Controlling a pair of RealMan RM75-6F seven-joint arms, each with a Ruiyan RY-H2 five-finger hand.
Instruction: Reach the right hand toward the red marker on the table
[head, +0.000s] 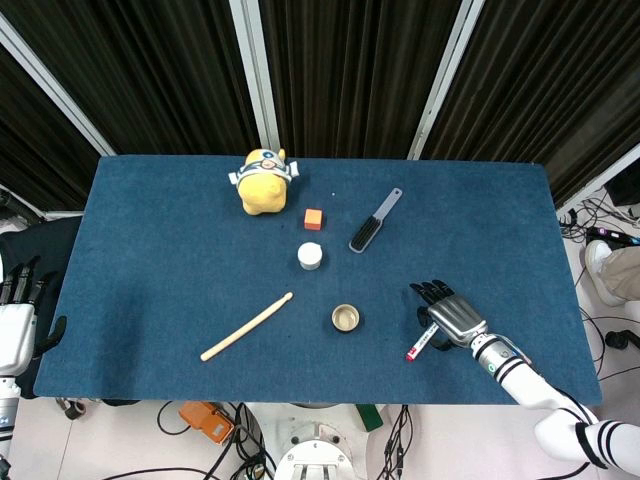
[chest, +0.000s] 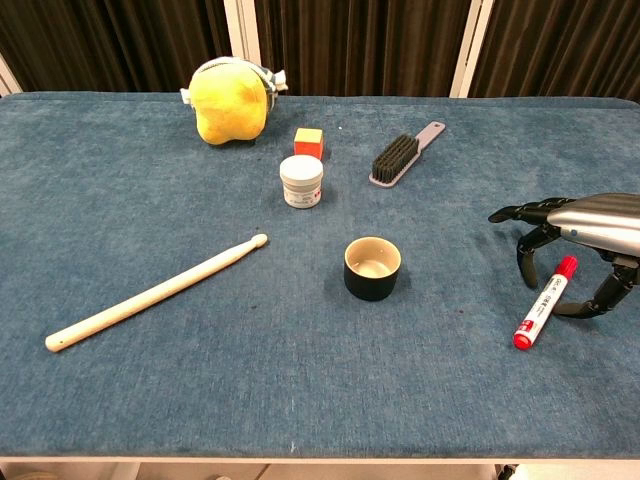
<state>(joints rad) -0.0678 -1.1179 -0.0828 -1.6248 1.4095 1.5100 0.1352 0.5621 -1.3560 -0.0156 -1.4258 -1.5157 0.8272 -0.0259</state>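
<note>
Red marker (chest: 541, 303) lying flat on the blue counter (chest: 150, 180), right of the small cup (chest: 372, 268), right hand (chest: 575, 232) arched over it, fingers apart, holding nothing

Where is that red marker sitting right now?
The red marker lies flat near the table's front right edge in both views, right of the small black cup. The right robot hand arches over its capped end, fingers on either side.

bright, even overhead light; soft short shadows, sharp focus, no glare, dark curtain backdrop
</note>
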